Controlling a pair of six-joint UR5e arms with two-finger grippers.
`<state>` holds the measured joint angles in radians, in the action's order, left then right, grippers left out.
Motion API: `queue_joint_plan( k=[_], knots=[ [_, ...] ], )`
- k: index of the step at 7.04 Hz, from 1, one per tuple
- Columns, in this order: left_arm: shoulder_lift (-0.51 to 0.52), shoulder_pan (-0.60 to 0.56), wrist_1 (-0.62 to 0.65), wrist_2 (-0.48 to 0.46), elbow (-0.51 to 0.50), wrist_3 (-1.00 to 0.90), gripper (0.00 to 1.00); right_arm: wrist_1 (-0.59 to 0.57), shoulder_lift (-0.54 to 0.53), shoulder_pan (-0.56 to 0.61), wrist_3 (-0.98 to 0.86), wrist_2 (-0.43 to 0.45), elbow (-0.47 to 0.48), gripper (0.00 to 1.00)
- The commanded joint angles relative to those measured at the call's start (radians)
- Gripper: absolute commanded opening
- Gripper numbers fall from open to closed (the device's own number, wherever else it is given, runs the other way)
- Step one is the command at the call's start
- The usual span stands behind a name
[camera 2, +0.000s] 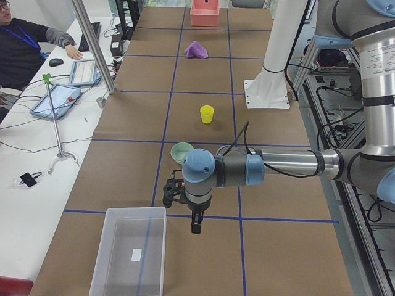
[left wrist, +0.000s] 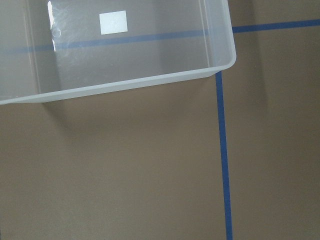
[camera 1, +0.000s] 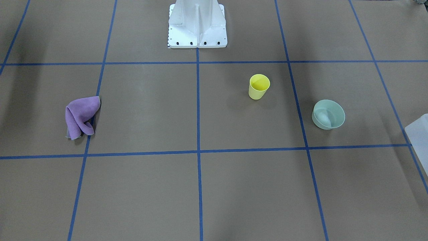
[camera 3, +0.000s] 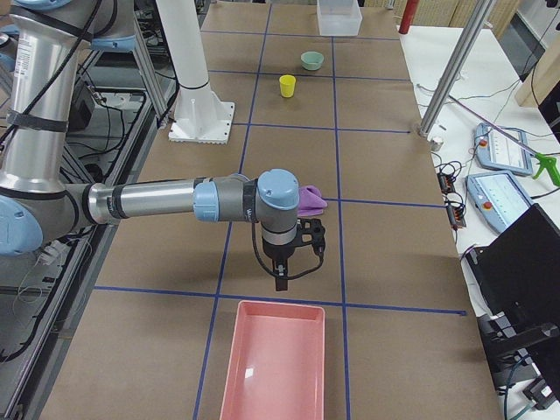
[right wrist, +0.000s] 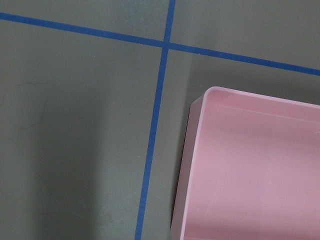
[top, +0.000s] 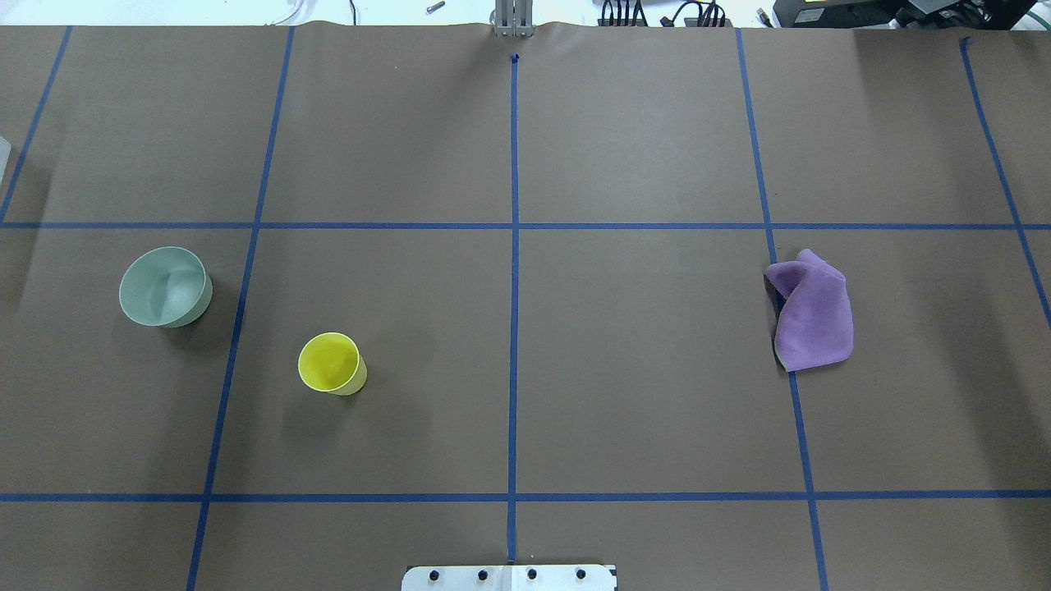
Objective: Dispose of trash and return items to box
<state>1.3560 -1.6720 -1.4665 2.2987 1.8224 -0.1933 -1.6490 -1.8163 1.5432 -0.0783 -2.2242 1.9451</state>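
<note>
Brown table cover, blue tape grid, white side desk

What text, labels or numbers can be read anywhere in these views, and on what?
None can be read.
The white sticker on the floor of the box shows no legible print.
The pendant screens beside the table are too small to read.

Overhead vs. front cams, shared cup

The left arm and the right arm were formed of silver-grey tubes joined by pale blue caps. A black cable was looped at each wrist, and the left hand and right hand were black. The white pedestal was fastened with dark screws.
</note>
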Motion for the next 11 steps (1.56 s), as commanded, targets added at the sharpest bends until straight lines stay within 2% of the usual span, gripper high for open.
queue_joint_plan(
  k=[1, 4, 5, 6, 7, 9, 10, 11],
  knots=[
    [-0.006, 0.002, -0.002, -0.004, 0.006, -0.002, 0.98, 0.0, 0.0, 0.0, 0.0, 0.0, 0.002, 1.0],
    [0.004, 0.006, -0.005, 0.001, 0.012, 0.0, 0.98, 0.003, 0.011, -0.02, -0.003, -0.006, 0.002, 1.0],
    [0.036, 0.008, -0.02, 0.004, 0.029, 0.0, 0.98, 0.003, 0.052, -0.043, 0.002, -0.003, 0.009, 1.0],
    [0.113, 0.026, -0.099, -0.001, 0.006, 0.008, 0.98, 0.003, 0.104, -0.087, 0.003, 0.008, 0.0, 1.0],
    [0.153, 0.05, -0.138, 0.031, -0.021, 0.002, 0.98, 0.003, 0.107, -0.087, -0.001, -0.026, 0.011, 1.0],
    [0.158, 0.061, -0.184, 0.129, -0.02, 0.009, 0.98, 0.005, 0.12, -0.098, -0.041, -0.028, 0.023, 1.0],
    [0.16, 0.13, -0.221, 0.128, -0.028, 0.081, 0.98, 0.003, 0.139, -0.15, 0.054, -0.029, 0.044, 1.0],
    [0.175, 0.284, -0.233, 0.122, -0.031, 0.21, 0.98, 0.005, 0.173, -0.219, 0.231, -0.025, 0.067, 1.0]
  ],
)
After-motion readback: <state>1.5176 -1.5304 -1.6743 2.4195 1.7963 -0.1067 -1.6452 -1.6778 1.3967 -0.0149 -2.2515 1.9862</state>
